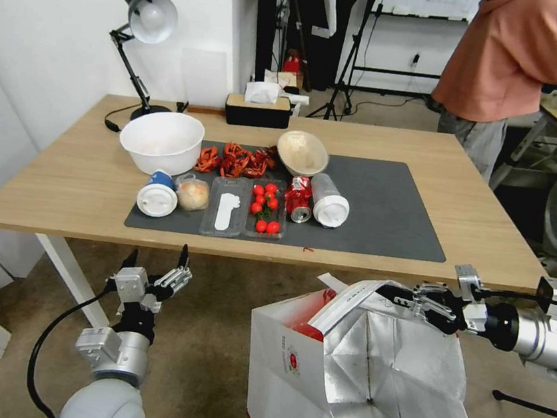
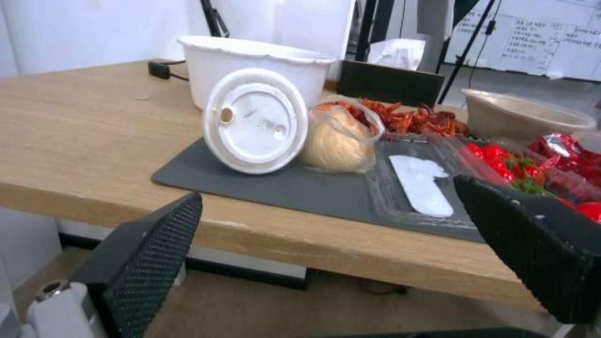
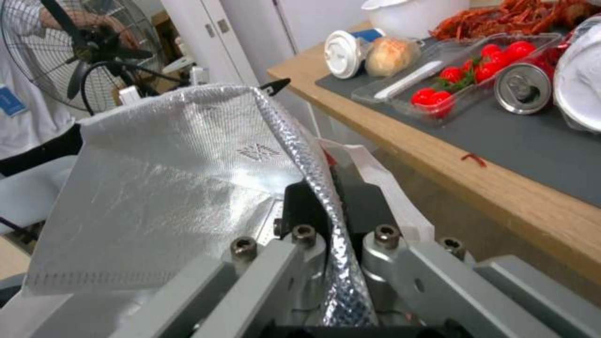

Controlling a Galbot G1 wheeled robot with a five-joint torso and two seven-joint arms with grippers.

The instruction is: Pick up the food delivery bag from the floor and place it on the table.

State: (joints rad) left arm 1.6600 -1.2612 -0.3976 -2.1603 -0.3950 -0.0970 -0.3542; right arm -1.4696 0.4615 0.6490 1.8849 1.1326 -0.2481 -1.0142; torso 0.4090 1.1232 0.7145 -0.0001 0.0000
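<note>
The food delivery bag [image 1: 353, 378] is a boxy white bag with a red logo and silver foil lining, open at the top, in front of the table [image 1: 61, 171] at lower right. My right gripper [image 1: 395, 295] is shut on the bag's foil rim, seen up close [image 3: 332, 211] with the foil wall [image 3: 175, 188] pinched between its black fingers. My left gripper [image 1: 157, 263] stands open below the table's front edge, empty, with its black fingers [image 2: 150, 244] wide apart. The brownish floor [image 1: 210, 335] lies under the bag.
On the table's dark mat [image 1: 386, 208] lie a white bowl [image 1: 161, 141], a lidded cup [image 1: 157, 196], crayfish [image 1: 234, 160], tomatoes [image 1: 265, 207], a can [image 1: 298, 199] and a tan bowl [image 1: 302, 151]. A lamp [image 1: 145, 26] and tissue box [image 1: 258, 106] stand behind. A person stands at far right.
</note>
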